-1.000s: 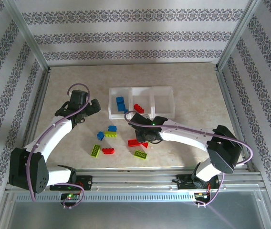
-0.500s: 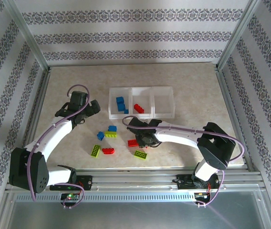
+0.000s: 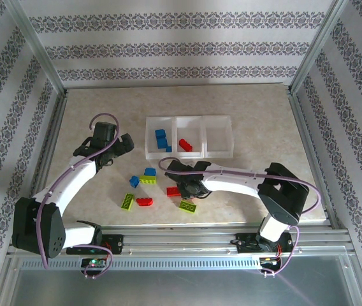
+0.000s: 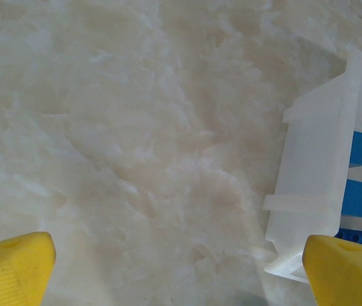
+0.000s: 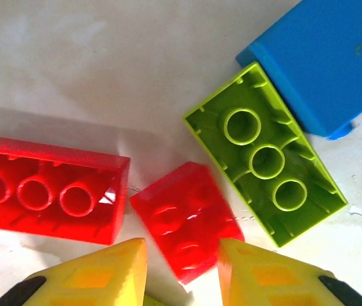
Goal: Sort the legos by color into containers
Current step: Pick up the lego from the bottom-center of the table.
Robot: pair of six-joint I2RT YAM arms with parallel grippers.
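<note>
Right gripper (image 5: 181,256) swung left and nearer, now straddling small red brick (image 5: 187,213), elbow drawn in.

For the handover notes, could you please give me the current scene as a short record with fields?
left gripper: open, over bare table, beside the left bin of the containers
right gripper: low over the table, jaws either side of a small red brick; grip unclear
beside that brick: long red brick, lime brick, blue brick
left bin: blue bricks
middle bin: one red brick
sorting: unfinished, bricks of all three colours loose on the table
</note>
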